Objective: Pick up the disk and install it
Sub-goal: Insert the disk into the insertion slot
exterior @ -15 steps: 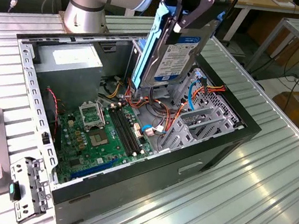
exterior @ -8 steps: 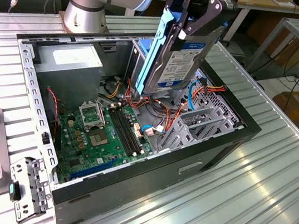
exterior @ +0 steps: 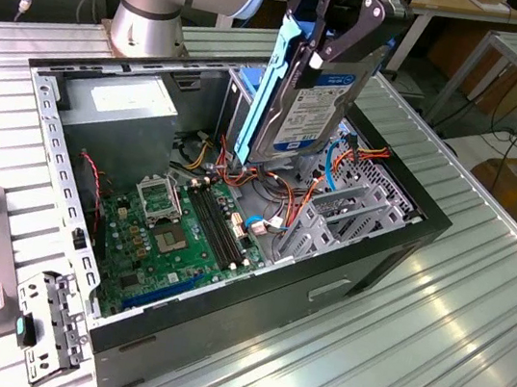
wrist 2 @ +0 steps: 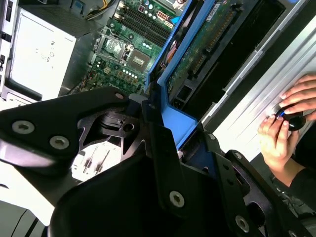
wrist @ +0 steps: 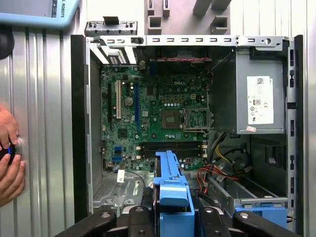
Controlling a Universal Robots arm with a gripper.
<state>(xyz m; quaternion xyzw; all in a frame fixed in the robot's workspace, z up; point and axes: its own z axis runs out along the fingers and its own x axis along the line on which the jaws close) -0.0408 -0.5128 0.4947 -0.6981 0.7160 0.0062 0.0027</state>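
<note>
One disk [exterior: 317, 115] is hanging on edge just above the open computer case [exterior: 251, 311], its blue rails running up and down. The single gripper [exterior: 310, 55] is pinching it, black fingers clamped tight on its upper part. Inside the case, one green motherboard [exterior: 166, 238] is lying flat. Beside the case, a person's two hands [wrist: 7, 160] are sitting close together on the ribbed table [exterior: 435, 317].

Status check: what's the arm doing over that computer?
Gripper shut on the disk. Disk on edge, low over the open computer case. Orange cables beneath it.
</note>
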